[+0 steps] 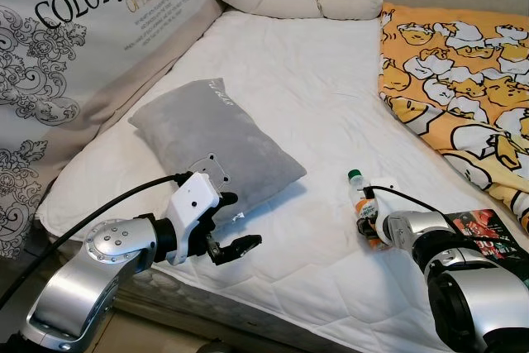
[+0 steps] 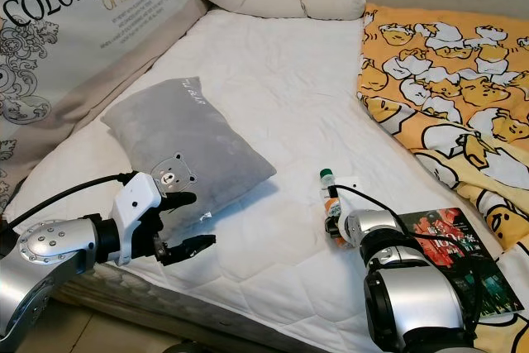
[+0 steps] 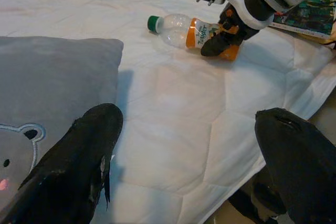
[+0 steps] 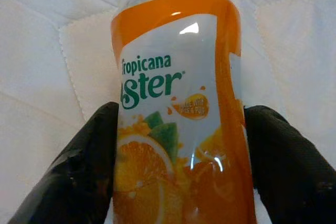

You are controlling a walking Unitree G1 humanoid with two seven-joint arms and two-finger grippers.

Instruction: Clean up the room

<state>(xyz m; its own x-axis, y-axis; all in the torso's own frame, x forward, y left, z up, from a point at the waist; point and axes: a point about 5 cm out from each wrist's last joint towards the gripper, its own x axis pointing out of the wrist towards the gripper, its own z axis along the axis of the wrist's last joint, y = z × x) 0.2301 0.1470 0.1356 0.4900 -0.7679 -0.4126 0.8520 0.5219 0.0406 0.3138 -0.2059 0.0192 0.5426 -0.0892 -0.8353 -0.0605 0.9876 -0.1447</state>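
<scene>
R end effector (image 4: 178, 177) had its fingers either side of the bottle (image 1: 362, 204), pads touching the orange label, so gripping it low on the body. Bottle lay on its side on the bed (image 1: 322, 105), green cap pointing away from the robot, near the front edge & just beside a book (image 2: 450, 245). L end effector (image 1: 223, 241) hovered spread open w/ nothing in it, just in front of the grey pillow (image 1: 211, 142).

Risks, as I judged: label is slick & bottle round, so a grip near the base could let it pivot or slip on lift; it could roll off the front edge. Book close by might get nudged.

Room: plenty of bare mattress btw pillow & bottle; yellow blanket (image 1: 463, 72) crowds the R side; bed edge right under both arms.
</scene>
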